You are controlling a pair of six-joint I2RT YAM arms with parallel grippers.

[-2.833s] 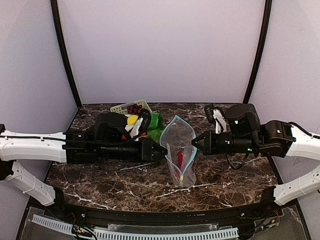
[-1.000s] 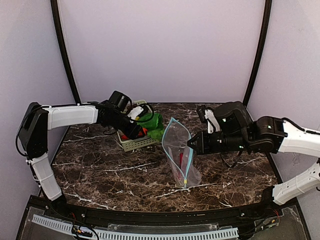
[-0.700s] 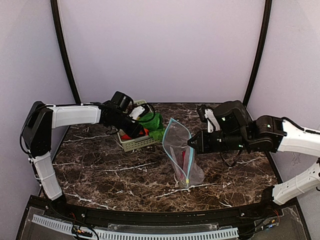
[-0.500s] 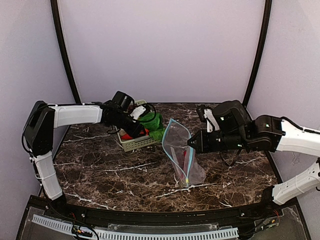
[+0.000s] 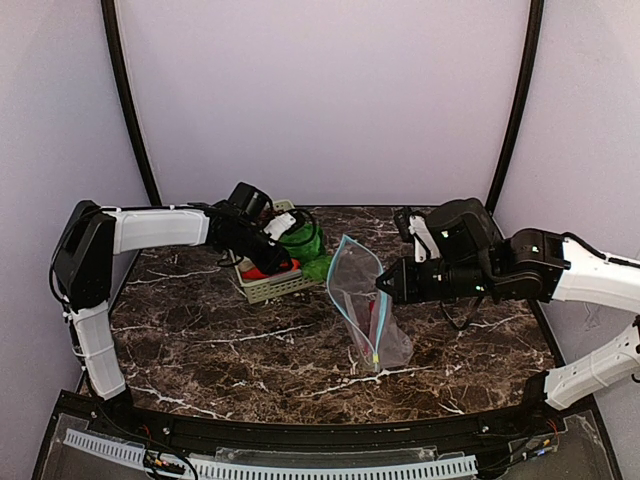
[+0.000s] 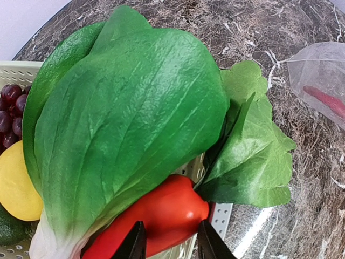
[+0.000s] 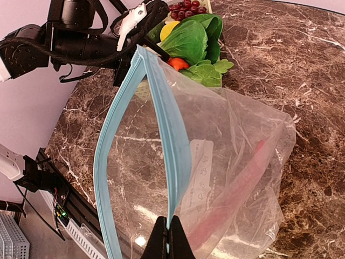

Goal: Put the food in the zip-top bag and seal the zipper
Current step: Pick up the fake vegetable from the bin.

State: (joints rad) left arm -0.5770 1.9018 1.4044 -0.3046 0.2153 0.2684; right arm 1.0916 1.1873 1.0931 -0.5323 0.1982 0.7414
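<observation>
The left pincer (image 6: 172,240), back from the bag (image 7: 232,135) to the basket (image 6: 221,213) near the counter's (image 5: 200,340) far edge, has narrowed around a red pepper (image 6: 161,216) under the leafy greens (image 6: 124,118). I cannot tell if it grips yet. The right pincer (image 7: 167,237) stays clamped on the zipper strip (image 7: 173,140) mid-counter, holding the mouth open. With one chilli (image 7: 232,199) already inside, the next pick seems under way.

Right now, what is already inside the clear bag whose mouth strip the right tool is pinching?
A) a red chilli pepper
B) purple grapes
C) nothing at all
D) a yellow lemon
A: in the right wrist view a red chilli pepper shows through the clear plastic of the bag held by the right tool, while the lemon and grapes sit beyond the bag, over by the basket.
</observation>
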